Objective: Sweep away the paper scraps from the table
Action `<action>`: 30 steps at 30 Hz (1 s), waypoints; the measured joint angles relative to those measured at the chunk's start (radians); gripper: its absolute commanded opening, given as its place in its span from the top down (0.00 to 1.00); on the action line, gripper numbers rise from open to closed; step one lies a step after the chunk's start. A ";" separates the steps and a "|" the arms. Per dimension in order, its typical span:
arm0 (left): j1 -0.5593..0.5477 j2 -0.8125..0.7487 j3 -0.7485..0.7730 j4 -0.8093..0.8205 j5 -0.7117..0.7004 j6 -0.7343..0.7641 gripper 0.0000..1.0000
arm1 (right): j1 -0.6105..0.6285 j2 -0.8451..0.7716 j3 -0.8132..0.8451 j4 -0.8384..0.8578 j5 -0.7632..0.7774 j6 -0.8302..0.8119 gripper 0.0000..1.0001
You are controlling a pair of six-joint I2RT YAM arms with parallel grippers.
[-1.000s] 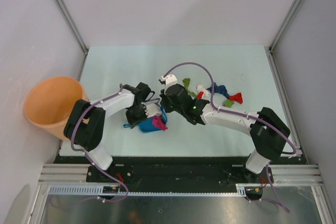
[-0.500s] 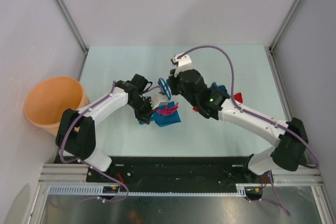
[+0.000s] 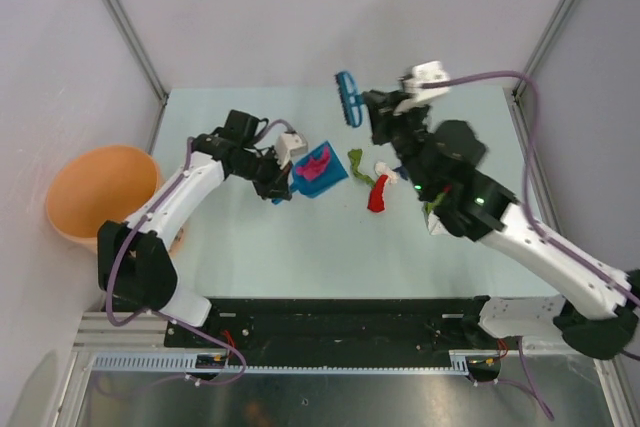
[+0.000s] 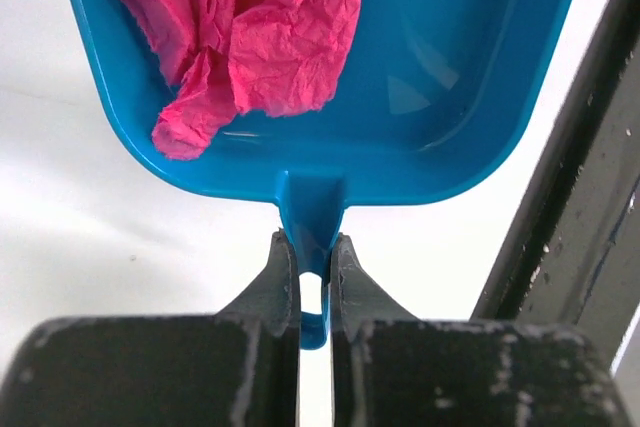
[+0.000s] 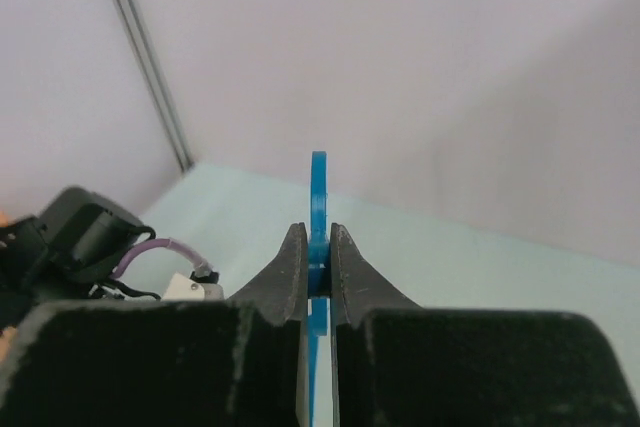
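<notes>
My left gripper (image 3: pixel 283 175) is shut on the handle of the blue dustpan (image 3: pixel 320 169), which holds a pink paper wad (image 3: pixel 320 163). In the left wrist view the dustpan (image 4: pixel 460 97) fills the top, with the pink wad (image 4: pixel 250 37) inside and my left gripper (image 4: pixel 312 252) clamped on its handle. My right gripper (image 3: pixel 372 110) is raised over the far middle of the table (image 3: pixel 240 247), shut on the blue hand brush (image 3: pixel 347 97); in the right wrist view the brush (image 5: pixel 318 197) stands edge-on between the jaws of my right gripper (image 5: pixel 318 242). An olive scrap (image 3: pixel 355 162), a white scrap (image 3: pixel 385 166) and a red scrap (image 3: pixel 378 194) lie right of the dustpan. Other scraps are hidden under my right arm.
An orange bucket (image 3: pixel 95 197) stands off the table's left edge. Grey walls and metal rails frame the table. A black rail strip (image 3: pixel 330 312) runs along the near edge by the arm bases.
My right arm swung up and to the far right, lifting the brush off the table. My left arm moved the dustpan with the pink wad away from me and slightly right.
</notes>
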 measured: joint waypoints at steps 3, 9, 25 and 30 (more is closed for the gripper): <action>0.070 -0.025 0.016 0.018 0.009 -0.040 1.00 | 0.000 -0.103 0.000 0.062 0.010 -0.034 1.00; 0.238 -0.151 0.026 0.042 0.043 -0.129 1.00 | -0.031 -0.243 -0.023 0.112 0.069 -0.051 1.00; 1.047 -0.513 0.099 0.097 0.405 -0.544 1.00 | -0.083 -0.161 -0.152 -0.122 0.018 0.081 1.00; 1.340 -0.472 0.095 0.108 0.592 -0.674 1.00 | -0.083 -0.163 -0.152 -0.140 -0.002 0.100 1.00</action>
